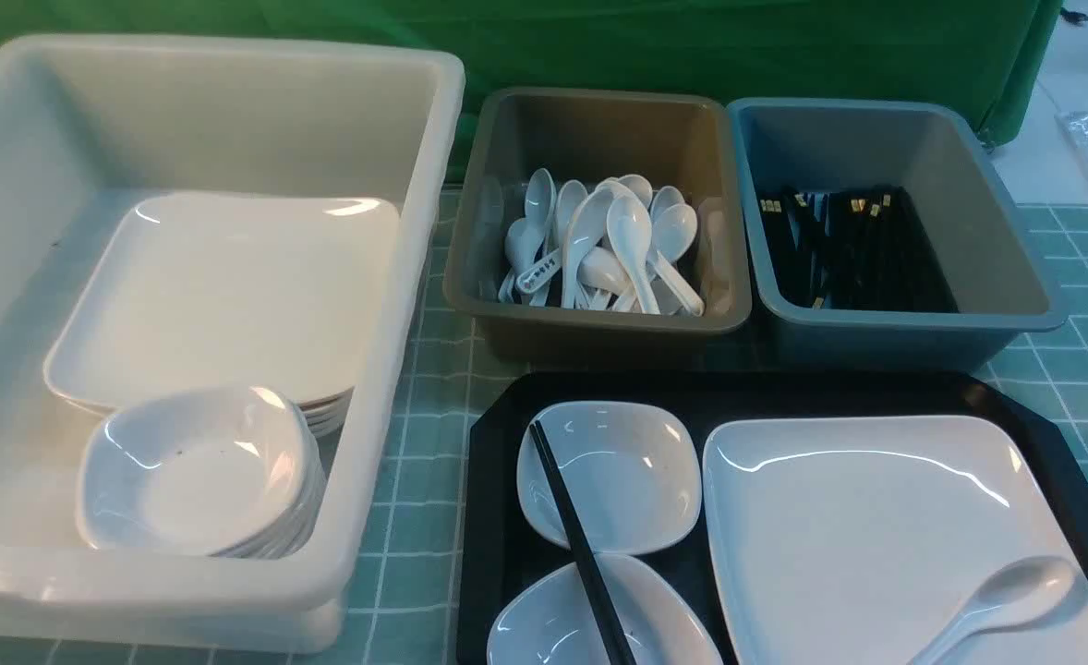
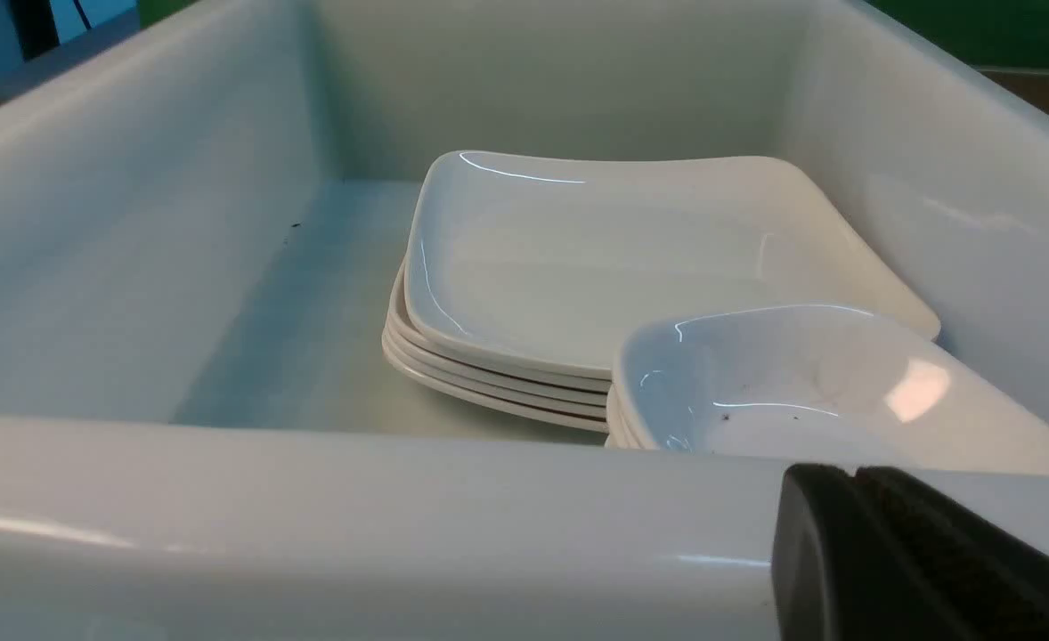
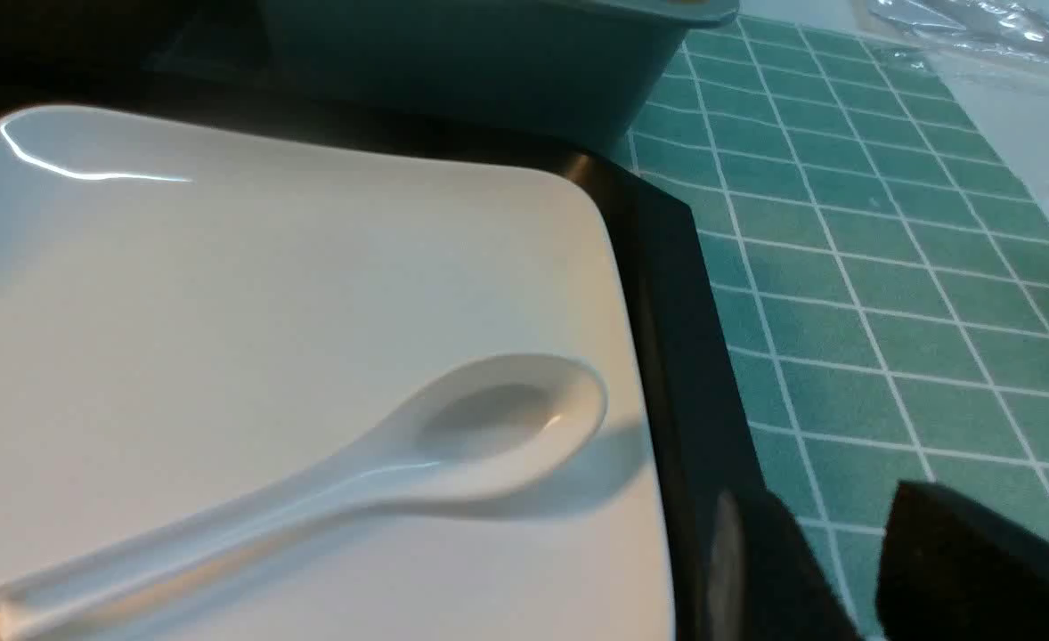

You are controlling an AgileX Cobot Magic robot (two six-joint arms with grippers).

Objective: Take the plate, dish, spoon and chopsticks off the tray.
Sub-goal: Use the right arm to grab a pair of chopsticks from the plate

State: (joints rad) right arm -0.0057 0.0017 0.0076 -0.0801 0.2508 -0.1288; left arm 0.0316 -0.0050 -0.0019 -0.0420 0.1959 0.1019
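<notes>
Right pincer hangs low over the tray's right rim where it meets the counter mat. Its two black fingers are slightly apart, with green mat showing between them, and pinch nothing. From my left wrist camera I see only one dark, ribbed mass of the left pincer just outside the near wall of the white tub, and I cannot tell whether it is spread or closed.

Nearest me is the black tray, which has cut-off corners and a raised rim. On its right side lies the glossy white plate, rectangular with rounded corners. The white soup spoon rests hollow-up on the plate's near right corner. On the tray's left, the black chopsticks lie across the nearer small bowl and the farther small bowl, both squarish.

The counter wears a teal mat with a white grid. The white tub holds stacked plates and stacked bowls. Beyond the tray, a brownish tub holds white spoons, and one handle carries dark writing too small for me to read. A blue-grey tub holds black sticks with pale tips. Green cloth hangs behind.
</notes>
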